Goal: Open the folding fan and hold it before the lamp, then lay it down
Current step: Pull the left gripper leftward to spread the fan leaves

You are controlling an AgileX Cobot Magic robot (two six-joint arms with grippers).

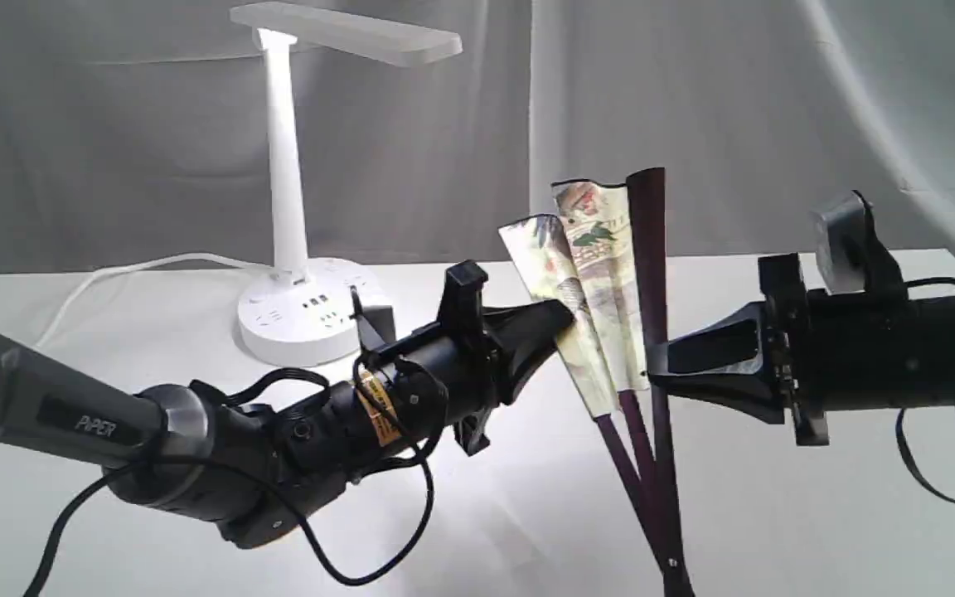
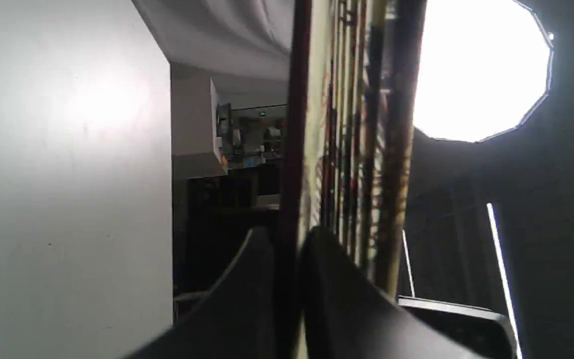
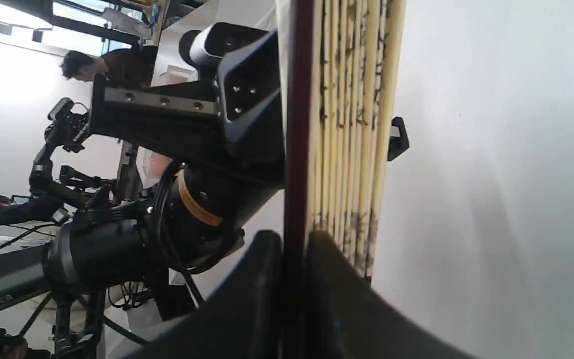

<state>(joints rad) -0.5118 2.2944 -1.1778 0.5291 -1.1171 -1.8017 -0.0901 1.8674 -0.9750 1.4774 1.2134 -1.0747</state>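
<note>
The lamp (image 1: 287, 207) stands at the back left of the tabletop (image 1: 776, 514). To its right, the left gripper (image 1: 560, 323) is clenched on one outer guard of the folding fan (image 1: 602, 274), which stands upright and slightly spread, pivot downward, between both arms. The right gripper (image 1: 656, 373) grasps the opposite maroon guard.

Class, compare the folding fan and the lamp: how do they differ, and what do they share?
The lamp is plain white; the folding fan is painted cream paper on dark maroon ribs. The lamp stands untouched; the fan is pinched by the left gripper and right gripper. Both rise upright.
</note>
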